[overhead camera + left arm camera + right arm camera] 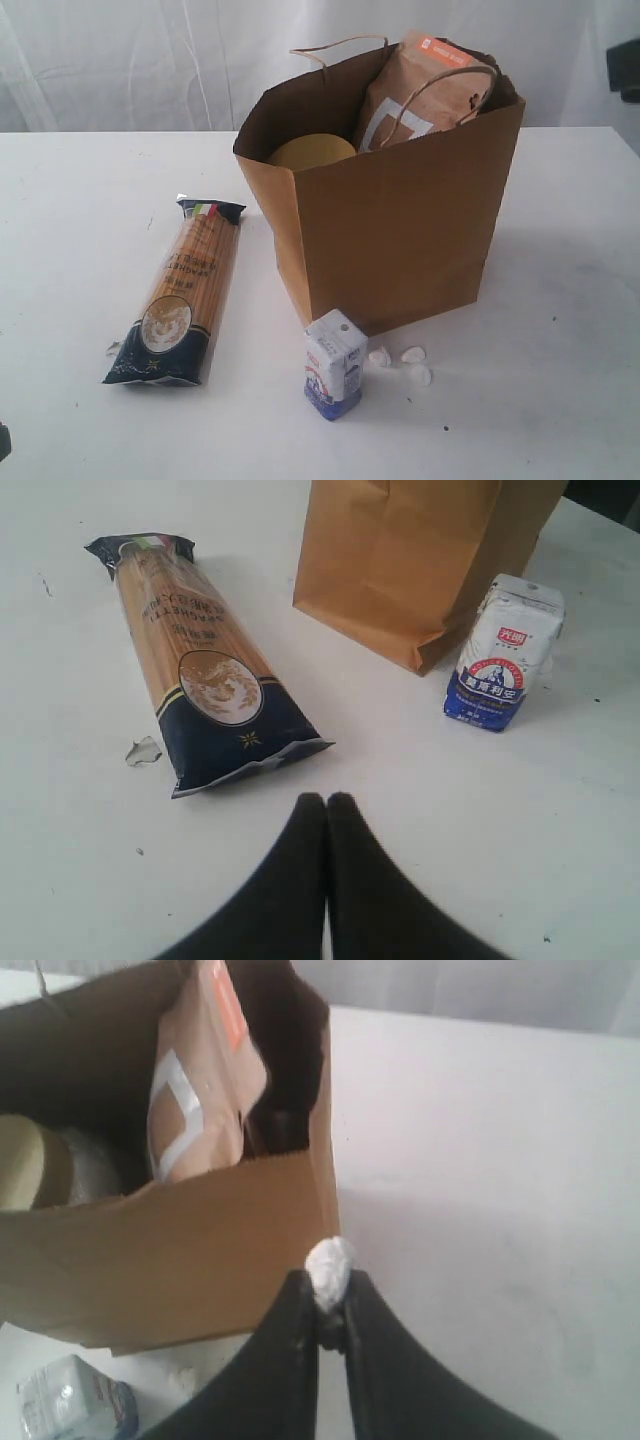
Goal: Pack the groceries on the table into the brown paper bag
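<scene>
1. Nearest: small blue-and-white carton (335,363) at tall brown paper bag's (400,230) 6 o'clock, unpacked, small white lumps (405,362) just beside.
2. Unpacked too: long spaghetti packet with dark-blue ends (183,295), flat at 9 o'clock.
3. Inside already: brown orange-labelled pouch (425,90), yellow-lidded jar (311,152). Roughly half done, at a guess.
4. Pinched in right hand (328,1300): one white lump (329,1265), near bag's corner; left hand (326,805) closed, empty.
5. White specked counter (80,200); pale curtain (150,60) behind.

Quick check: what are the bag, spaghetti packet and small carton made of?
Brown paper bag: matte kraft paper, crisp folds. Spaghetti packet: glossy plastic film, probably; strands show through. Small carton: seemingly coated paperboard, printed, flat top.
</scene>
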`<state>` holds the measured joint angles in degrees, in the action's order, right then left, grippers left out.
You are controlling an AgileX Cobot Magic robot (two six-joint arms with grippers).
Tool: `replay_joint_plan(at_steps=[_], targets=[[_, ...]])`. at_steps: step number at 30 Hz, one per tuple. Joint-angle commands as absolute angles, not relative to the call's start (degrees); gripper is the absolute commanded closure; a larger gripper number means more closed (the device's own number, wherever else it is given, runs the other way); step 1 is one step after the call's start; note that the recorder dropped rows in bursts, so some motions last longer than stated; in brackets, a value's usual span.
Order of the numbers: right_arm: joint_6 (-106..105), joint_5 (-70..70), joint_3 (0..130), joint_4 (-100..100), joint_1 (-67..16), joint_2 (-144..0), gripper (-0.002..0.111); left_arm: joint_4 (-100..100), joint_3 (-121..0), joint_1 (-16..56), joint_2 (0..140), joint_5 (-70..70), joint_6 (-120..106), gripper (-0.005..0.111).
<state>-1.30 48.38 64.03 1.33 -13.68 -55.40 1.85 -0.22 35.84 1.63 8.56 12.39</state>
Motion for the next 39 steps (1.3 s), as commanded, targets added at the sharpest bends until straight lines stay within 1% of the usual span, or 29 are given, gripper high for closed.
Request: replay_joint_plan(at_steps=[1,5,13,17,22,26,35,39], targets=[[-4.23,50.32,70.17,3.14,-13.17,-58.44,0.105,1.83,0.0,36.04,1.32,8.63,12.62,0.107],[-6.38,52.11,75.34,5.77,-14.09,-62.75,0.105,1.83,0.0,36.04,1.32,8.63,12.62,0.107],[-7.82,54.87,84.02,6.7,-18.55,-72.69,0.105,1.83,0.0,36.04,1.32,8.63,12.62,0.107],[-9.0,55.41,86.18,6.58,-20.07,-76.27,0.105,1.83,0.0,36.04,1.32,8.63,12.62,0.107],[-9.0,54.77,87.38,4.63,-20.07,-78.8,0.105,1.83,0.0,36.04,1.32,8.63,12.62,0.107],[-9.0,55.45,88.76,4.65,-19.96,-80.31,0.105,1.83,0.0,36.04,1.32,8.63,12.62,0.107],[-9.09,57.94,91.67,10.33,-13.91,-84.31,0.105,1.83,0.0,36.04,1.32,8.63,12.62,0.107],[-10.25,58.86,92.71,12.39,-13.1,-85.97,0.105,1.83,0.0,36.04,1.32,8.63,12.62,0.107]])
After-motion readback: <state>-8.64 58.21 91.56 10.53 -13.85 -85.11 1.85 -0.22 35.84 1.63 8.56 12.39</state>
